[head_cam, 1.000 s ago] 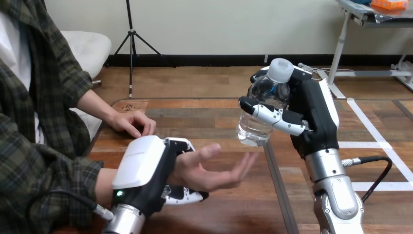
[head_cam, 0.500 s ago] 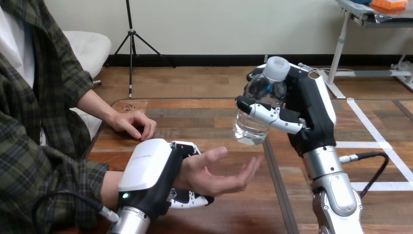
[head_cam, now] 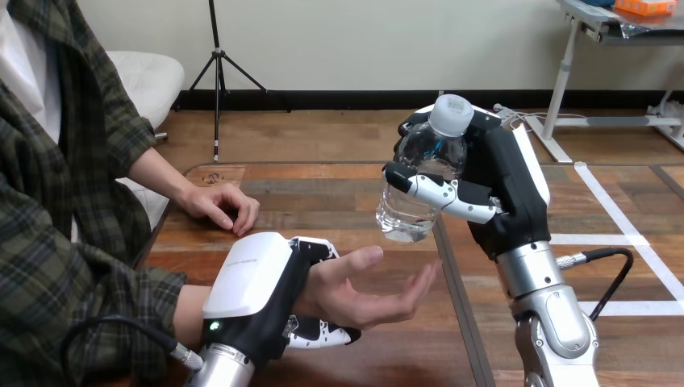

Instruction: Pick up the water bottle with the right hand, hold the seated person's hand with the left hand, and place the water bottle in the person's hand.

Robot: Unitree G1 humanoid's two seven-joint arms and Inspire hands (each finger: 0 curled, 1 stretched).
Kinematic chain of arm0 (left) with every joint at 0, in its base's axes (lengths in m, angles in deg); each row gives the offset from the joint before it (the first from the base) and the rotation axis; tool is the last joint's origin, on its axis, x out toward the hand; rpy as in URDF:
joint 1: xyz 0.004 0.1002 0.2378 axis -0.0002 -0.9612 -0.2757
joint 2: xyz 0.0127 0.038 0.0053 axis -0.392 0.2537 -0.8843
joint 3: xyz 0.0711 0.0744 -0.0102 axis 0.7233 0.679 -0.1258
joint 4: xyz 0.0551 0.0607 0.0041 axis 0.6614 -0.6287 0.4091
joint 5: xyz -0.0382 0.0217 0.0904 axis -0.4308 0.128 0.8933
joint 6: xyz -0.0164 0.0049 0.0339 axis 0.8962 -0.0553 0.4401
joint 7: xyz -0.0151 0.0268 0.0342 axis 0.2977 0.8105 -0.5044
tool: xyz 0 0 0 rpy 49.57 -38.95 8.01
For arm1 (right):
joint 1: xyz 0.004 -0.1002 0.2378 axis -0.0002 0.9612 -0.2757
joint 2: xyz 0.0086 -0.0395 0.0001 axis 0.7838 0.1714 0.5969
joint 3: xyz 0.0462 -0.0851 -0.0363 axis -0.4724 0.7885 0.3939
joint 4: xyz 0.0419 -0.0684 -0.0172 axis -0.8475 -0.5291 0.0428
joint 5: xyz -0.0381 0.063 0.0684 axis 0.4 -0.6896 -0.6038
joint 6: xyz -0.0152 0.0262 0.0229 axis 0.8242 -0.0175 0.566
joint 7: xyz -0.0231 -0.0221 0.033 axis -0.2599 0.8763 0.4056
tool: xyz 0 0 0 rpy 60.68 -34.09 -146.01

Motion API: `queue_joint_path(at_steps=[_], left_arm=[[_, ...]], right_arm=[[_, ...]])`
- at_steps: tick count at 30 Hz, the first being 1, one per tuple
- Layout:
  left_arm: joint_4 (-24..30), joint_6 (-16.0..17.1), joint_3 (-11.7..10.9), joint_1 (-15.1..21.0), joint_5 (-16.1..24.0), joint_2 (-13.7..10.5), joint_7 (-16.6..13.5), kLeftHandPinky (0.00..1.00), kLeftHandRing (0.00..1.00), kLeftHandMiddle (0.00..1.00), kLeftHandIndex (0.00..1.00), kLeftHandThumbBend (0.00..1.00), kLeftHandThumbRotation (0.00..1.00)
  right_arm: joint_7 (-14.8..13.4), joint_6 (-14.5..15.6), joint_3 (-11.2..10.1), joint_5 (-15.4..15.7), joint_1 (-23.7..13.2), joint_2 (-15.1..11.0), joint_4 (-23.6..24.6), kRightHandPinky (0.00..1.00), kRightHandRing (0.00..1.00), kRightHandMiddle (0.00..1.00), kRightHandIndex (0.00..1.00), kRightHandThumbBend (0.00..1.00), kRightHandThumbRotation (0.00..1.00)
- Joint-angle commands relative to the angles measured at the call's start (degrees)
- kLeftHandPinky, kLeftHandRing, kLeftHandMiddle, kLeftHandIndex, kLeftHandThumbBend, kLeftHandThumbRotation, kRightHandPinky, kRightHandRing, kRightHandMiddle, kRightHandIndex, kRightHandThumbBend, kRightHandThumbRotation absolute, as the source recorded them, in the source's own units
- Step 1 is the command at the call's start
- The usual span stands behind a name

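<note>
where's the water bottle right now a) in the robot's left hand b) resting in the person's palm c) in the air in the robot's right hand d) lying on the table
c: the right hand is curled round the water bottle, in the air and apart from the person's hand, which is open lower down.

The right hand [head_cam: 506,187], its fingers wrapped round the water bottle [head_cam: 407,214], is carrying it leftward across the head view, so the cap and base are both sliding left while the bottle's lean is not altering. The base is coming to hang above the upturned fingers of the person's hand [head_cam: 363,292], no longer beyond their tips. Meanwhile the left hand [head_cam: 248,280], clasped round the person's hand, is drifting a little to the right and lower in the view, bringing the open palm along toward the bottle.
</note>
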Motion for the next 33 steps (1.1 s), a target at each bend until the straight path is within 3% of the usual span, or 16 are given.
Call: queue_joint_path(at_steps=[1, 5, 14, 33], left_arm=[[2.92, 2.44, 2.40, 1.37, 0.13, 1.76, 0.24, 0.28, 0.33, 0.39, 0.41, 0.82, 0.00], [2.87, 2.58, 2.40, 1.28, 0.09, 1.81, 0.12, 0.28, 0.33, 0.39, 0.41, 0.81, 0.00], [2.84, 2.77, 2.33, 1.08, 0.36, 1.73, -0.22, 0.27, 0.33, 0.38, 0.41, 0.81, 0.00], [2.85, 3.41, 1.95, 1.01, -0.09, 1.73, -0.51, 0.27, 0.33, 0.38, 0.41, 0.81, 0.00]], right_arm=[[0.43, -0.84, -0.43, -2.07, -3.57, 0.95, 1.67, 0.38, 0.41, 0.46, 0.48, 0.66, 0.00], [0.36, 0.17, -0.32, -2.15, -2.50, 1.20, 2.80, 0.38, 0.41, 0.45, 0.47, 0.66, 0.00], [-0.26, -0.92, 0.33, -0.14, -0.57, 0.79, 3.57, 0.38, 0.41, 0.45, 0.47, 0.66, 0.00], [0.24, -3.25, 1.11, 0.81, 2.47, 0.75, 3.78, 0.38, 0.41, 0.44, 0.46, 0.69, 0.00]])
